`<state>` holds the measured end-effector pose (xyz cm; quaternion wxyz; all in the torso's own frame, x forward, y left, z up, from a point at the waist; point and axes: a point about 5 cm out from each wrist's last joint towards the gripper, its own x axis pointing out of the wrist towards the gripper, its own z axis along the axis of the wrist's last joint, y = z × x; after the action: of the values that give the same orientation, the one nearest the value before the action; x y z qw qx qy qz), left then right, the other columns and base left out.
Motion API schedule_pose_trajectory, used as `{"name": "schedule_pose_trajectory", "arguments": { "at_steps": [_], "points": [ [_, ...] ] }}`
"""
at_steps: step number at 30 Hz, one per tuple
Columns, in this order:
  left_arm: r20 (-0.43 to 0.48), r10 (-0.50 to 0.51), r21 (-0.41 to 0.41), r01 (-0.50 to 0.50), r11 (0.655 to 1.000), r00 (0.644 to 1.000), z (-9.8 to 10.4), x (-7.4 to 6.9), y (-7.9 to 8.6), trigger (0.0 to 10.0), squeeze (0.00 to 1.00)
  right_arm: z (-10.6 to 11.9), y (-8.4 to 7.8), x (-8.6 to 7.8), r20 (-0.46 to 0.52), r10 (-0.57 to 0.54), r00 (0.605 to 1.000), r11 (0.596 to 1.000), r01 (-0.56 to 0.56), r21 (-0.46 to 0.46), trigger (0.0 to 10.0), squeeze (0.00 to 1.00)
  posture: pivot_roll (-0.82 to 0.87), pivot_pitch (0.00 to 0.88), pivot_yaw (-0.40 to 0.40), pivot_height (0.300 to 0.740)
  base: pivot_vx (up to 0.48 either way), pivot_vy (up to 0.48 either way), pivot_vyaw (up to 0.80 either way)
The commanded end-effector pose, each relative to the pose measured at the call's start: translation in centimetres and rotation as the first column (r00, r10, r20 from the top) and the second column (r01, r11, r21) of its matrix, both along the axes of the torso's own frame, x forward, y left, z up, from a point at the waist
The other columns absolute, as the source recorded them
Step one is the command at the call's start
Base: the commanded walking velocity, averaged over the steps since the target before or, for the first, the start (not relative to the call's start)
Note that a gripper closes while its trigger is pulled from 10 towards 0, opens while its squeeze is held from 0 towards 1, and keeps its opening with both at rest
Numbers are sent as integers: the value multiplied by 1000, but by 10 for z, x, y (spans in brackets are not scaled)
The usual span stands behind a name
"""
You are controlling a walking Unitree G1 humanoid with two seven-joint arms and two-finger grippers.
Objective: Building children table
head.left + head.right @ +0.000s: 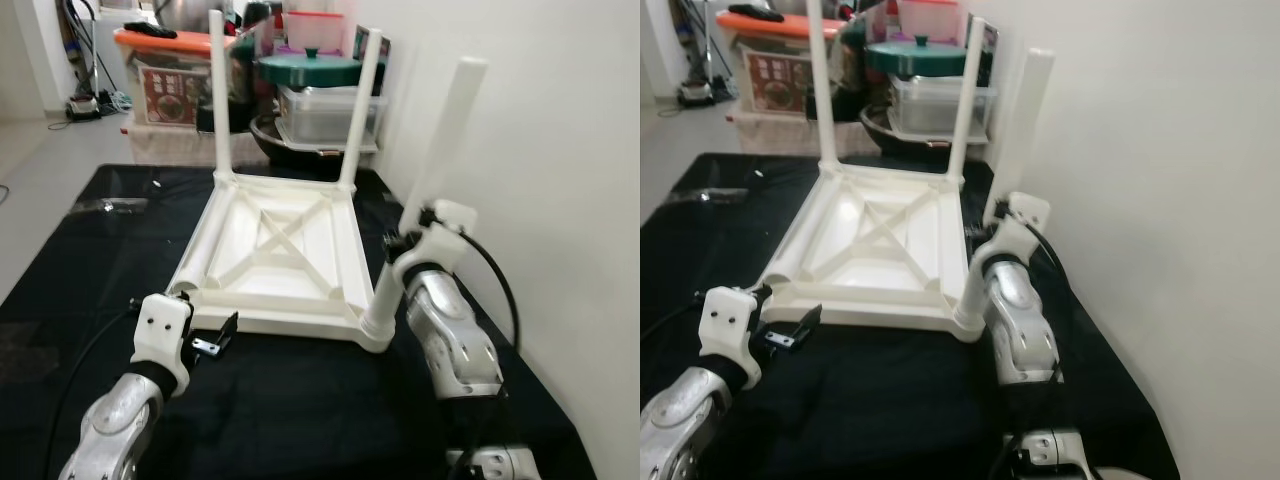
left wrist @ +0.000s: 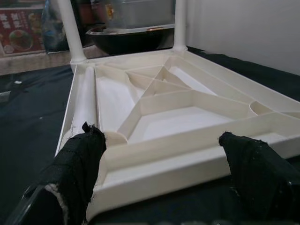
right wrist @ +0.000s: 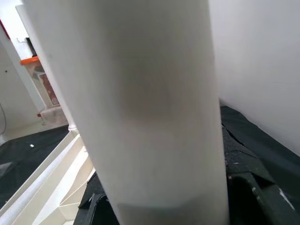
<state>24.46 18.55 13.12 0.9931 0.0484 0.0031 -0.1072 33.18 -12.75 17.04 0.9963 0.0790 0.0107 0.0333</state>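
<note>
A white plastic children's table (image 1: 290,325) lies upside down on a black cloth. Two white legs (image 1: 220,100) (image 1: 362,110) stand upright in its far corners. A third leg (image 1: 440,140) stands tilted at the near right corner socket, with my right gripper (image 1: 402,245) shut around its lower part; this leg (image 3: 140,103) looms close in the right wrist view. A loose fourth leg (image 2: 84,103) lies inside the tabletop along its left side. My left gripper (image 2: 164,154) is open, just in front of the table's near left corner, with nothing between its fingers (image 1: 222,333).
A white wall (image 1: 560,150) runs close along the right side. Behind the table stand an orange-lidded box (image 1: 170,70), stacked containers and a green-lidded pot (image 1: 310,70). The black cloth (image 1: 300,410) covers the work table in front of me.
</note>
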Motion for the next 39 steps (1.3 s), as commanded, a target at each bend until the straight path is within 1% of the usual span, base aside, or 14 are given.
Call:
{"name": "schedule_pose_trajectory", "arguments": {
  "at_steps": [1,2,5,6,11,13,14,22,30,31,32,34,37,39],
  "points": [
    [-15,-26,-7,26,1000,1000,-2,2,-4,10000,0,-45,23,-16,-194,197,961,978,-180,100,10000,133,76,0,-56,740,0,0,0],
    [-15,-33,-9,33,999,999,-1,4,-6,10000,0,-21,44,-19,-59,468,882,873,-451,188,10000,1000,76,0,-57,740,0,0,0],
    [-15,-37,-10,37,999,999,-1,5,-7,10000,0,-1,55,-22,43,638,769,748,-632,202,10000,1000,76,0,-58,740,0,0,0],
    [-13,-39,-12,39,999,999,-1,5,-7,10000,0,17,57,-23,121,792,599,581,-800,152,10000,0,76,0,-62,740,0,0,0],
    [-8,-32,-14,32,999,999,-1,4,-6,10000,0,37,50,-33,141,958,248,247,-969,25,10000,0,106,0,-93,740,0,0,0],
    [-8,-32,-14,32,999,999,-1,4,-6,10000,0,37,50,-33,141,958,248,247,-969,25,10000,0,106,0,-93,740,0,0,0],
    [-4,-17,-15,17,1000,1000,0,2,-5,10000,0,19,54,-23,86,929,359,357,-933,41,0,0,114,0,-98,740,0,0,0],
    [-9,-13,-10,13,1000,1000,0,0,-2,10000,0,-42,-3,24,-287,-26,957,996,49,74,0,0,100,0,-73,740,0,0,0],
    [-15,-23,-7,23,1000,1000,-1,1,-3,10000,0,-69,-36,-3,-361,-285,888,958,278,-73,0,0,86,0,-59,740,0,0,0],
    [-16,-27,-8,26,1000,1000,-1,2,-4,10000,0,-58,-7,-6,-299,-39,953,998,54,41,10000,0,73,0,-51,740,0,0,0],
    [-16,-27,-8,26,1000,1000,-1,2,-4,10000,0,-58,-7,-6,-299,-39,953,998,54,41,10000,0,73,0,-51,740,0,0,0],
    [-17,-32,-8,32,999,999,-1,3,-5,10000,0,-19,31,-9,-44,401,915,895,-381,232,10000,1000,81,0,-56,740,0,0,0],
    [-16,-33,-9,33,999,999,-1,4,-5,10000,0,4,38,-5,61,582,811,789,-581,200,10000,1000,86,0,-62,740,0,0,0],
    [-15,-32,-10,31,999,999,-1,3,-4,10000,0,19,38,-5,103,691,715,699,-698,155,10000,0,89,0,-64,740,0,0,0]
  ]
}}
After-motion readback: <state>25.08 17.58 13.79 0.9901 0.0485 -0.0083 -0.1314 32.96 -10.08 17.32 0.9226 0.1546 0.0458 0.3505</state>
